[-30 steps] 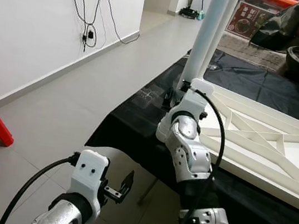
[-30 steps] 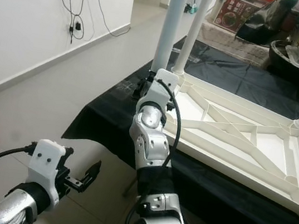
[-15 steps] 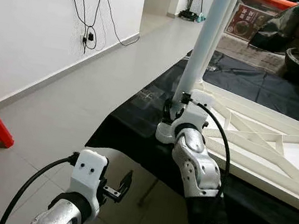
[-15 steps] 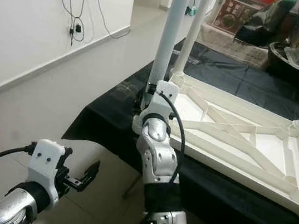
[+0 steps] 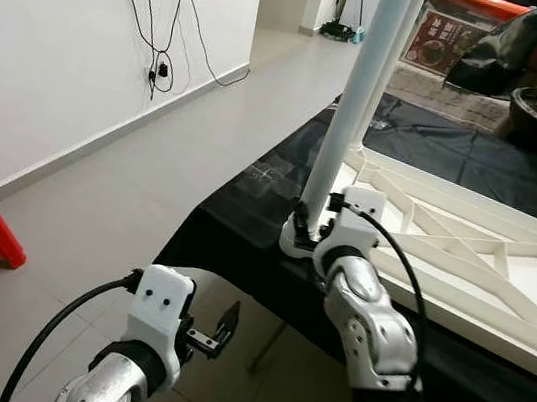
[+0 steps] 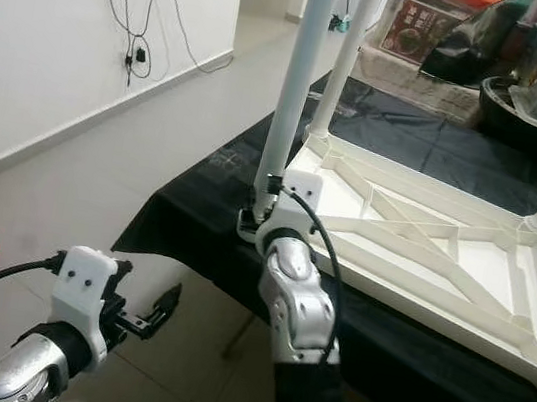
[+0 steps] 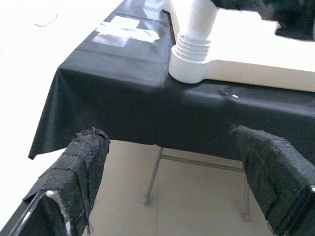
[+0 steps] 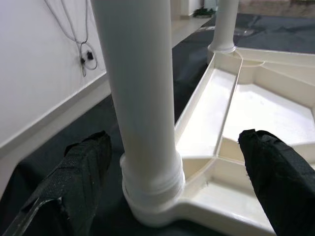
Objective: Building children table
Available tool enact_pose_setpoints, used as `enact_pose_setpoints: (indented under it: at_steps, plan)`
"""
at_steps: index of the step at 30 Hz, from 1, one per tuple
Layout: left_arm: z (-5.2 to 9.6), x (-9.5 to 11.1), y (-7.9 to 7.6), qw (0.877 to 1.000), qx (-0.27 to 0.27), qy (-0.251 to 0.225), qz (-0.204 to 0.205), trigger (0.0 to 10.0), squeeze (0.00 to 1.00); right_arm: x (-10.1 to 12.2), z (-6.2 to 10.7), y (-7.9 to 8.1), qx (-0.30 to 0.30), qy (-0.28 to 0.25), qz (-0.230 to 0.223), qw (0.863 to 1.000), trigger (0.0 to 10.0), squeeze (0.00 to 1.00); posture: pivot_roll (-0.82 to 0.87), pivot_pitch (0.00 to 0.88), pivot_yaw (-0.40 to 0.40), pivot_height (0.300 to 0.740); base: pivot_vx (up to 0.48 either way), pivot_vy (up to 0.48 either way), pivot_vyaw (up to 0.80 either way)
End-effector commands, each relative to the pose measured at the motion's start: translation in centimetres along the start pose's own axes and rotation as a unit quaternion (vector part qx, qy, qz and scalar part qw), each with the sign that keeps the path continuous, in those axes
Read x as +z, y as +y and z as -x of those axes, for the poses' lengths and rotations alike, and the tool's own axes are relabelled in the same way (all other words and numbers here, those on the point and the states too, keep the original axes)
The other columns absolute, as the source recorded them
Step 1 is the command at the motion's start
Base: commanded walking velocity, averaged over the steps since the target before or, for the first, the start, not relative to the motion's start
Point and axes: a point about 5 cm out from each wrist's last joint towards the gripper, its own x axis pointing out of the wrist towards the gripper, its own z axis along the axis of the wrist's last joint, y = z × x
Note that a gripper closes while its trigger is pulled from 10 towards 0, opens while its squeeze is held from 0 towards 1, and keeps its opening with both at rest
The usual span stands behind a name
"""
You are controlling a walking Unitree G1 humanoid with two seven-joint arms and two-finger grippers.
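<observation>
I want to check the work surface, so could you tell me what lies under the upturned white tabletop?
The white tabletop lies upside down on a black cloth that drapes over a table's edge. Metal legs show below the hem; the table's own top is covered by the cloth.

We see uneven indoor light; the white wall [image 5: 57, 58] glares, and the left wrist view blurs softly.

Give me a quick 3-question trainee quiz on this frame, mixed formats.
1. True or false: the right gripper is clamped on the near white leg.
2. Which surface carries the upturned tabletop? A) red stool B) black-covered table C) floor
3. Where is the left gripper?

Key:
1. False: fingers open either side of the leg.
2. B
3. Low, open, in front of the table edge, over the floor.
</observation>
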Motion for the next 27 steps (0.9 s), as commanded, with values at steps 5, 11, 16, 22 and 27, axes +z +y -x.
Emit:
enact_pose_setpoints:
  at_steps: [5, 11, 16, 22, 27]
  plan:
    - [-0.3, -1.1, 0.2, 1.000, 0.001, 0.016, -0.001, 10.0, 0.00, -2.3, 1.8, -1.8, -0.013, 0.032, 0.033, 0.999, 10.0, 1.00, 0.03, 0.030, -0.059, 0.740, 0.000, 0.000, 0.00]
    - [-0.5, -2.5, 0.3, 0.999, 0.003, 0.034, 0.002, 10.0, 0.00, -3.6, 3.4, -2.2, 0.033, 0.010, 0.066, 0.997, 10.0, 0.00, 0.03, 0.000, -0.048, 0.740, 0.000, 0.000, 0.00]
    - [-0.6, -3.5, 0.1, 0.999, 0.003, 0.048, 0.007, 10.0, 0.00, -5.0, 4.3, -2.3, 0.040, 0.021, 0.059, 0.997, 10.0, 0.00, 0.03, 0.000, -0.046, 0.740, 0.000, 0.000, 0.00]
    - [-1.0, -4.2, 0.2, 0.998, 0.012, 0.057, 0.021, 10.0, 0.00, -6.3, 5.2, -1.5, 0.050, 0.028, 0.060, 0.997, 10.0, 0.00, 0.02, 0.000, -0.040, 0.740, 0.000, 0.000, -0.80]
    - [-1.3, -4.4, 0.4, 0.998, 0.013, 0.055, 0.019, 10.0, 0.00, -6.9, 5.1, -1.5, 0.054, 0.033, 0.061, 0.996, 10.0, 0.00, 0.02, 0.000, -0.041, 0.740, 0.000, 0.000, -0.80]
